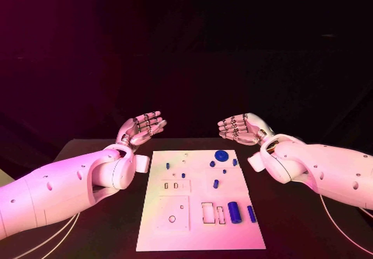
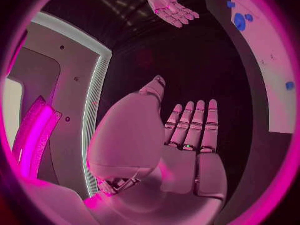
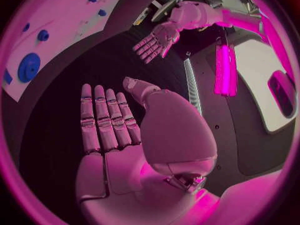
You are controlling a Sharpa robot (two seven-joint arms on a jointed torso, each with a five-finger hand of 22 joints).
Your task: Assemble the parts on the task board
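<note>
Silver fingers on the left hand (image 1: 140, 128) are stretched out side by side, palm facing the robot, with nothing in them; the left wrist view shows the same flat, empty palm (image 2: 187, 135). The right hand (image 1: 240, 128) mirrors it across the gap, fingers a little more curled at the tips but apart and holding nothing, its palm (image 3: 109, 122) bare in the right wrist view. Both hands hover above the far edge of the worktop (image 1: 295, 216), touching nothing.

From the hands, the task board (image 1: 198, 237) lies nearer the robot and lower, between the two forearms, its long axis running away from the body. The parts sit mostly on the board's right half: a round blue disc (image 1: 221, 155) near the far edge, just inward of the right hand, small blue pieces (image 1: 212, 163) below it, and a blue cylinder (image 1: 234, 211) with a slimmer blue bar (image 1: 251, 213) beside it near the close end.

By my reading the right hand is the nearer one to the loose parts, and must come down and back toward the board to reach them.
</note>
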